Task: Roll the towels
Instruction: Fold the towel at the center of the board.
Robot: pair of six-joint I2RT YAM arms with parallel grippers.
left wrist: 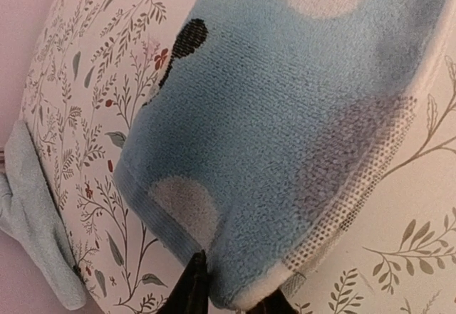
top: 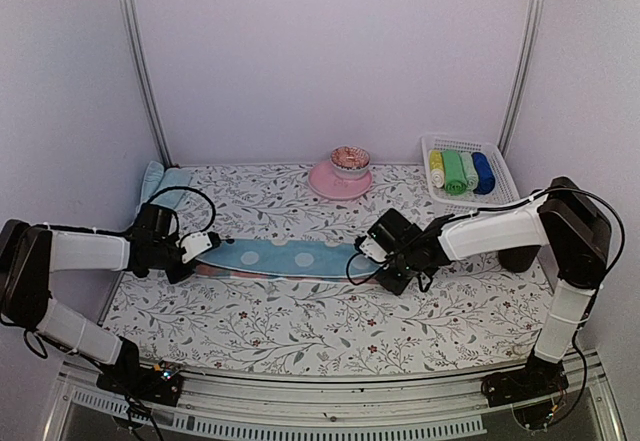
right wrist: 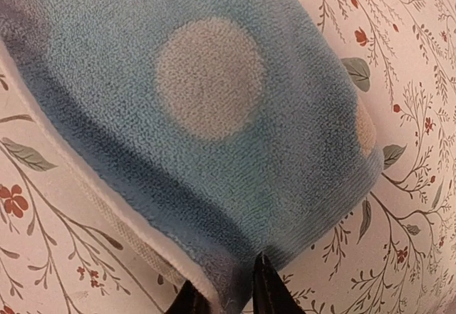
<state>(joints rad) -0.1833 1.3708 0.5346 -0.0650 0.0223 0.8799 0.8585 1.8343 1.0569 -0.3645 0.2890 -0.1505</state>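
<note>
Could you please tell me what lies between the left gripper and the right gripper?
A long, folded pale-blue terry towel with white dots fills the stretch from left gripper to right gripper, its near edge raised a little, as the top external view shows.

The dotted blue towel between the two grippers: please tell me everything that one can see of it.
The dotted towel is soft terry-like cloth, light blue with large pale round dots and a whitish woven hem. It lies on the flowered tablecloth as a long narrow band, seemingly folded lengthwise, running left to right. The left gripper straddles its left end and the right gripper its right end; whether they pinch it cannot be told.
</note>
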